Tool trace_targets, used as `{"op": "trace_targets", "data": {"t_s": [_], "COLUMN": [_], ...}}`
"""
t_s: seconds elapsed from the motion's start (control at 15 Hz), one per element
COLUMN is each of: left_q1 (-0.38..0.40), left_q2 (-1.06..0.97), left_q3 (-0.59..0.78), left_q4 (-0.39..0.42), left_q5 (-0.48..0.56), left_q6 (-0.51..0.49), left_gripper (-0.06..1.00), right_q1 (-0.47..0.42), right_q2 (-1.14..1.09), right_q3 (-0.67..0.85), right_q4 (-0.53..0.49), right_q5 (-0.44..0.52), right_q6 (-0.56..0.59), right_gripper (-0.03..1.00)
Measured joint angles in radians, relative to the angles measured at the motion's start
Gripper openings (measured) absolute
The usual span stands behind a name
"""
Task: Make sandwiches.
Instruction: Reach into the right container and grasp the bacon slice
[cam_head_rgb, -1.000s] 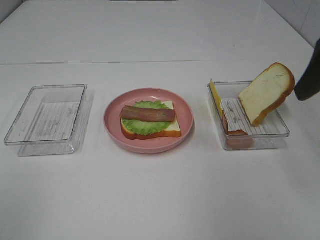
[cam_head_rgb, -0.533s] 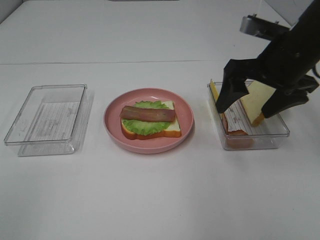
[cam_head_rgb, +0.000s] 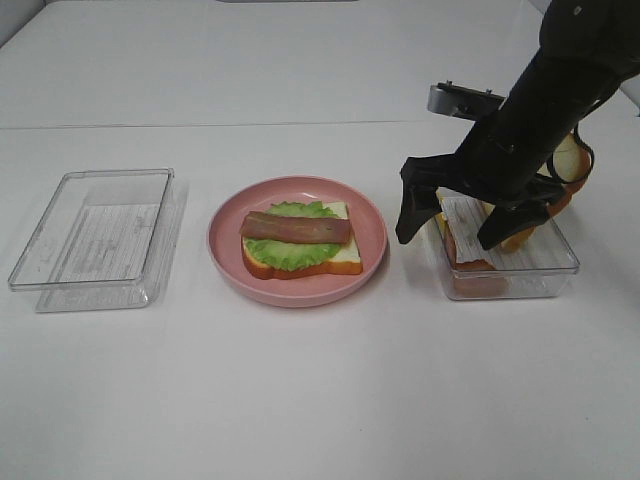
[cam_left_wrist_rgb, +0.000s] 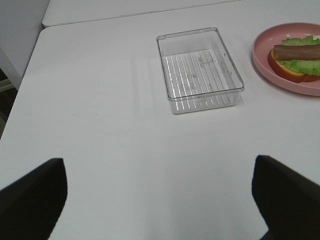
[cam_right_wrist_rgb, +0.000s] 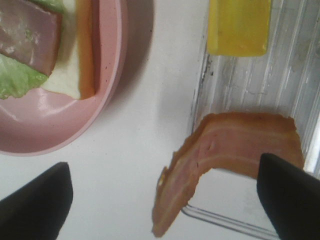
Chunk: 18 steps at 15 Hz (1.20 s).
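Note:
The open sandwich (cam_head_rgb: 300, 240) lies on the round pink plate (cam_head_rgb: 225, 250): a bread slice, green lettuce and a reddish-brown meat strip (cam_head_rgb: 296, 227) on top. My right gripper (cam_head_rgb: 455, 230) hangs open over the left part of the right clear tray (cam_head_rgb: 560, 262), one finger outside its wall. The right wrist view shows a curled meat strip (cam_right_wrist_rgb: 235, 145) and a yellow cheese slice (cam_right_wrist_rgb: 239, 25) in that tray, with the right gripper (cam_right_wrist_rgb: 164, 165) open above the strip. A second bread slice (cam_head_rgb: 570, 160) leans in the tray, mostly hidden by the arm. My left gripper (cam_left_wrist_rgb: 157, 165) is open above bare table.
An empty clear tray (cam_head_rgb: 95, 235) sits left of the plate; it also shows in the left wrist view as the empty tray (cam_left_wrist_rgb: 200, 70), with the plate's rim (cam_left_wrist_rgb: 262, 62) beside it. The white table has a seam line across the back.
My right arm has swung in from the right edge and moved left and down over the right tray, now covering most of the leaning bread slice. Its jaws stayed open.

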Motion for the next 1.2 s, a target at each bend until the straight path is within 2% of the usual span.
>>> {"op": "trace_targets", "data": {"t_s": [0.2, 0.33, 0.67, 0.87, 1.2], "left_q1": [0.0, 0.0, 0.0, 0.0, 0.0], "left_q2": [0.0, 0.0, 0.0, 0.0, 0.0], "left_q3": [0.0, 0.0, 0.0, 0.0, 0.0], "left_q4": [0.0, 0.0, 0.0, 0.0, 0.0], "left_q5": [0.0, 0.0, 0.0, 0.0, 0.0], "left_q6": [0.0, 0.0, 0.0, 0.0, 0.0], "left_gripper": [0.92, 0.92, 0.92, 0.92, 0.92], "right_q1": [0.0, 0.0, 0.0, 0.0, 0.0], "right_q2": [0.03, 0.035, 0.036, 0.036, 0.036], "right_q3": [-0.004, -0.004, -0.004, -0.004, -0.004], "right_q4": [-0.002, -0.003, -0.004, -0.004, -0.004], "right_q5": [0.003, 0.004, 0.003, 0.003, 0.003], "right_q6": [-0.002, -0.014, -0.024, -0.024, -0.016], "right_gripper": [0.95, 0.89, 0.44, 0.38, 0.37]}}
